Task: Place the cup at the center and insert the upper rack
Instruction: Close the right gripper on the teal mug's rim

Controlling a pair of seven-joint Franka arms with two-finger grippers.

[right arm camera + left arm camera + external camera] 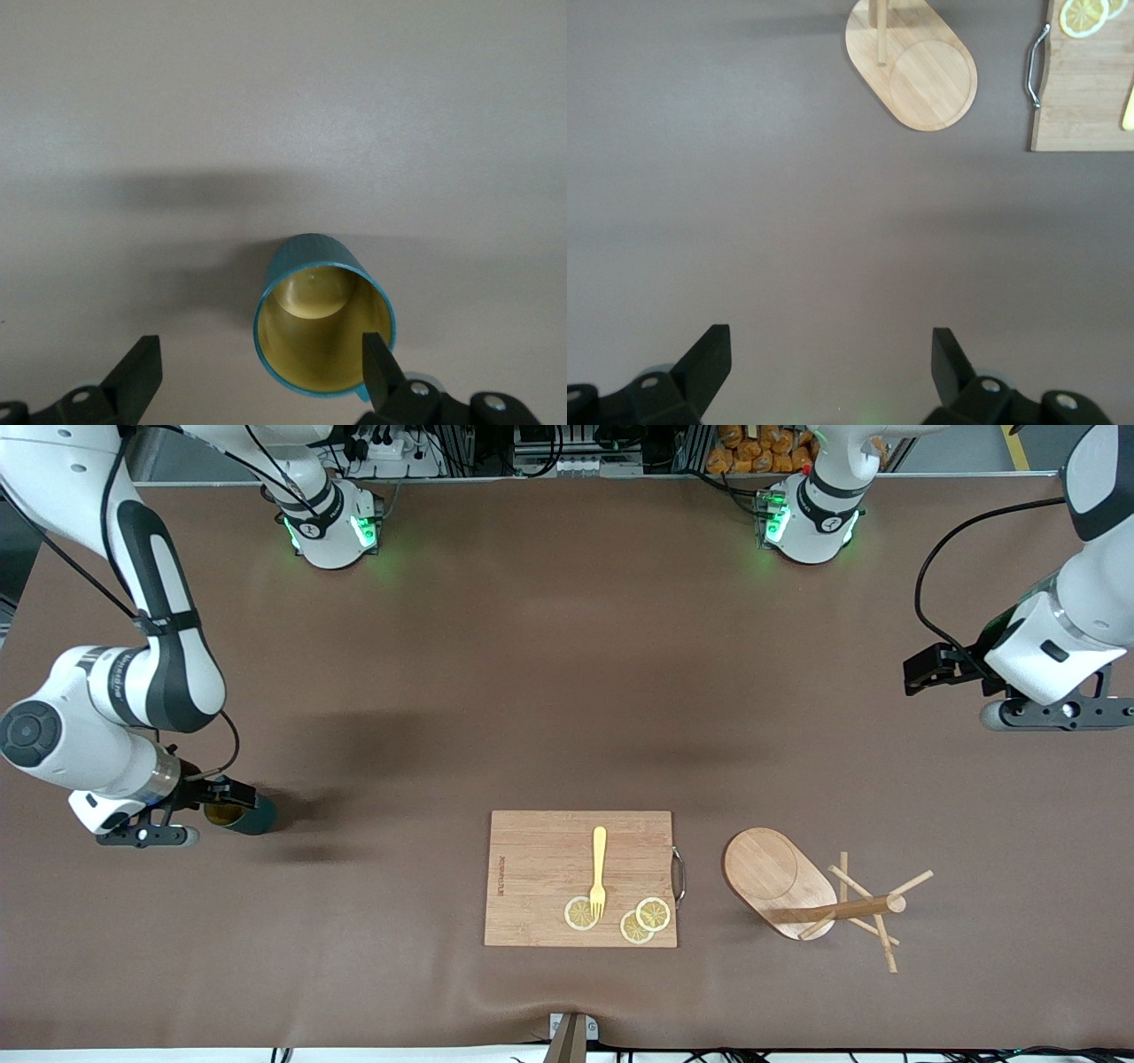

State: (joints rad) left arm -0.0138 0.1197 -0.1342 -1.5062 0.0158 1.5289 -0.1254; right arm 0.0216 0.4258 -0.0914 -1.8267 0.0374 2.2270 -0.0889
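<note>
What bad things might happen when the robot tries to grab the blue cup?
The right gripper is open above the cup, and one finger sits right over the rim, so it might bump the cup and tip it. The upper rack lies tipped over beside the cutting board, so its thin pegs could be awkward to grab.

The cup (323, 314) — handle hidden, rim partly covered by a finger.
</note>
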